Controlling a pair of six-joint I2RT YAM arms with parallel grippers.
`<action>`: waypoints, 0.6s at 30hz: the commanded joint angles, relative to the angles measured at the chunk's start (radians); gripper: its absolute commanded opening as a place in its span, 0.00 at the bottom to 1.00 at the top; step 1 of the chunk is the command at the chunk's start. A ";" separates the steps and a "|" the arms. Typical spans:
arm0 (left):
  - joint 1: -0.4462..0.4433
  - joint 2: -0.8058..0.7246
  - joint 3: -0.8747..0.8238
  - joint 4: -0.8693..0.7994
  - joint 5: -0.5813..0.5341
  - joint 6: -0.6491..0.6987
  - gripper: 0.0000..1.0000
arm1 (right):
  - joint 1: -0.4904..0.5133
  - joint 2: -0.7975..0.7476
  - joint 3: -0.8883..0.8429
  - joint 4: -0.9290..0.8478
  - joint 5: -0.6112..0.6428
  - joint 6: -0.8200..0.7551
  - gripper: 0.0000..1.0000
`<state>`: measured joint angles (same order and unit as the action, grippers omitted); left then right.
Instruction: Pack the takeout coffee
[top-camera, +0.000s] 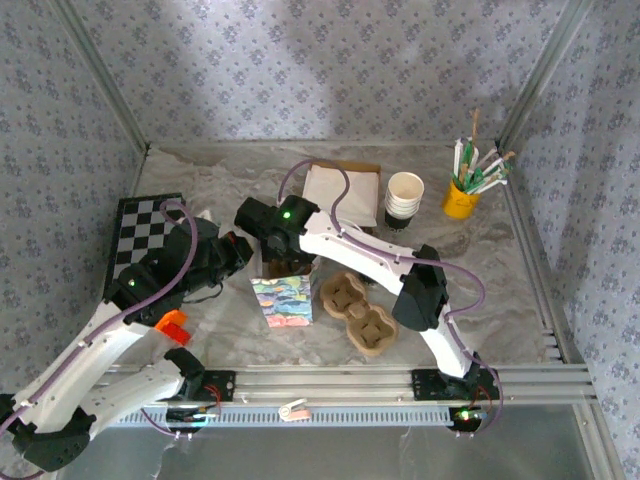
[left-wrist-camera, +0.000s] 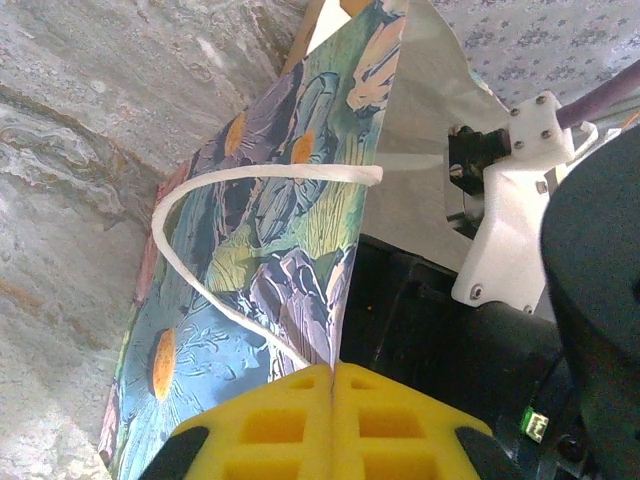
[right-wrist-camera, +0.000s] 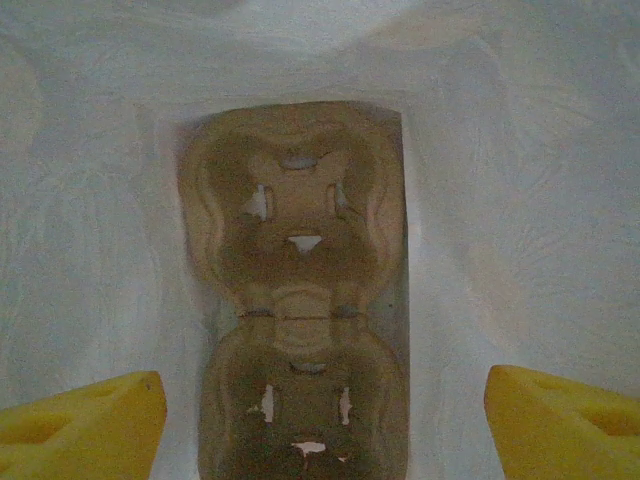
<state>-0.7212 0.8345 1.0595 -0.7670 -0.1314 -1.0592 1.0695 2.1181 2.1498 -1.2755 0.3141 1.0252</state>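
Note:
A flowered paper bag (top-camera: 283, 300) stands left of centre on the table. My left gripper (left-wrist-camera: 333, 385) is shut on the bag's upper edge, beside its white cord handle (left-wrist-camera: 260, 176). My right gripper (right-wrist-camera: 325, 420) hangs open over the bag's white inside, its yellow fingertips (right-wrist-camera: 90, 420) wide apart with nothing between them. Below it, a brown two-hollow cup tray (right-wrist-camera: 300, 290) lies on the bag's floor, both hollows bare. The takeout coffee is out of view.
Another brown cup tray (top-camera: 356, 310) lies on the table right of the bag. Behind it are a stack of lidless cups (top-camera: 404, 200), a yellow pot of stirrers (top-camera: 462, 195) and a flat pale bag (top-camera: 340, 192). A checkerboard (top-camera: 145, 235) sits far left.

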 joint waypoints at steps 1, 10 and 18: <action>-0.008 0.005 0.036 -0.017 -0.026 0.011 0.00 | 0.000 -0.037 0.000 -0.014 -0.010 -0.012 0.85; -0.009 -0.001 0.037 -0.025 -0.042 0.016 0.00 | 0.007 -0.059 0.000 -0.021 0.001 -0.013 0.87; -0.010 0.004 0.038 -0.021 -0.051 0.021 0.00 | 0.012 -0.067 0.028 -0.037 -0.003 -0.025 0.87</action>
<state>-0.7227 0.8341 1.0653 -0.7841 -0.1555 -1.0561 1.0740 2.0933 2.1494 -1.2766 0.3099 1.0126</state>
